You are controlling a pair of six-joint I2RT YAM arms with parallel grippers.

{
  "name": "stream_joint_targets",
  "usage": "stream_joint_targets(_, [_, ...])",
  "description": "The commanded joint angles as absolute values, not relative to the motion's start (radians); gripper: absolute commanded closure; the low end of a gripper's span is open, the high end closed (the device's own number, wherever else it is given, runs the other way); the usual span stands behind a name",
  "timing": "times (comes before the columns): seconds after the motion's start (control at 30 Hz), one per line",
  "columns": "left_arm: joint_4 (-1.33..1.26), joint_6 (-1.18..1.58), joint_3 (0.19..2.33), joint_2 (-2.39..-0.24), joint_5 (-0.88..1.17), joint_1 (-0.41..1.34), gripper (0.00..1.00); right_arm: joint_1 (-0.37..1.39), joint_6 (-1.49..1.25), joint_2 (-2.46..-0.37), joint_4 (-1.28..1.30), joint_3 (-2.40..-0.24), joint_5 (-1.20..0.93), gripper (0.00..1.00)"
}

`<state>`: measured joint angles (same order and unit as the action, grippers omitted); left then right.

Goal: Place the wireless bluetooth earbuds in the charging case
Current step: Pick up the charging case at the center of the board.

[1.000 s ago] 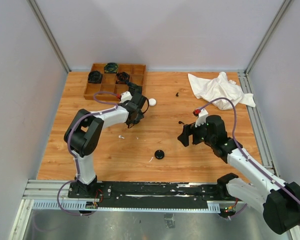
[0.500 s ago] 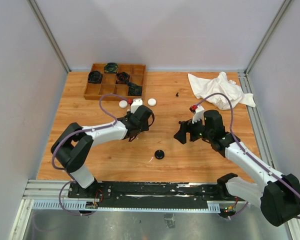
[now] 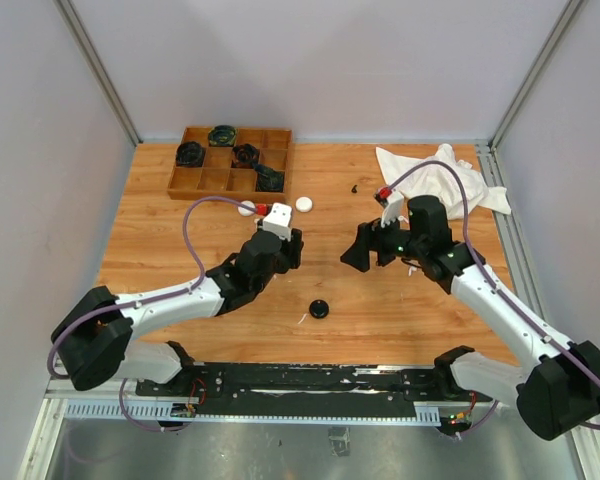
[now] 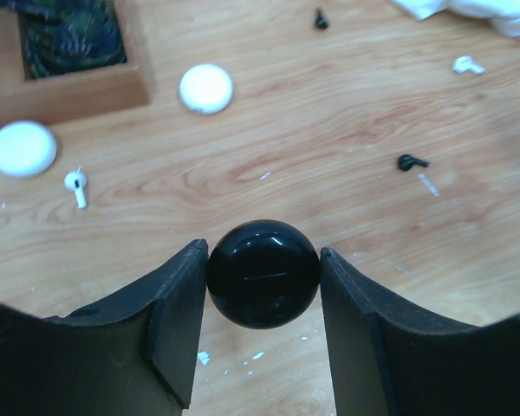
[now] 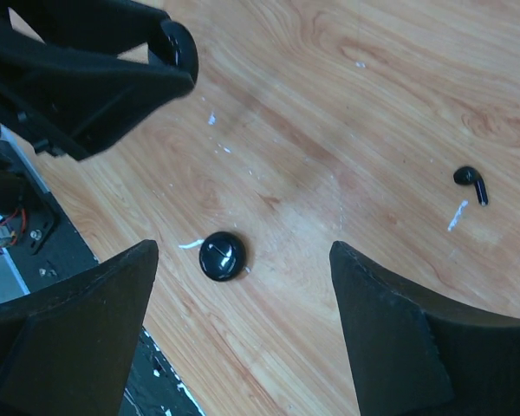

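A glossy black round charging case (image 4: 263, 277) hangs above the wood, and my left gripper (image 4: 263, 251) is shut on it, one finger on each side. The top view shows that gripper (image 3: 285, 248) left of centre. A second black case (image 5: 222, 256) lies on the table below my right gripper (image 5: 243, 253), which is open and empty. That case (image 3: 320, 309) sits near the front. Loose earbuds lie about: a white one (image 4: 76, 186), a black one (image 4: 410, 161), another black one (image 4: 321, 17) and a white one (image 4: 466, 64).
Two white round cases (image 3: 247, 208) (image 3: 304, 204) lie near a wooden compartment tray (image 3: 198, 180) that holds dark items at the back left. A crumpled white cloth (image 3: 435, 175) lies at the back right. A thin white bit (image 3: 302, 318) rests beside the front black case.
My left arm has risen, lifting its gripper higher above the table in front of the tray. My right gripper has moved away from me and slightly left.
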<state>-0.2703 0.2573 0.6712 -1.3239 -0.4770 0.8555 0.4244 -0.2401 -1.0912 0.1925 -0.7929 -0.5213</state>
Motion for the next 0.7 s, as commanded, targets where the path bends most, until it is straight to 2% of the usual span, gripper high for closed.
stream_joint_targets(0.0, [-0.498,0.097,0.614,-1.245,-0.426,0.9,0.61,0.426,-0.253,-1.109,0.25,-0.885,-0.583,0.19])
stream_joint_targets(0.33, [-0.753,-0.089,0.471,-1.129,-0.263,0.95,0.62,0.439,-0.273,-1.197,0.306,-1.045,-0.669,0.23])
stream_joint_targets(0.67, [-1.003,-0.241,0.338,-1.087,-0.132,0.961,0.61,0.534,-0.264,-1.286,0.363,-1.154,-0.683,0.28])
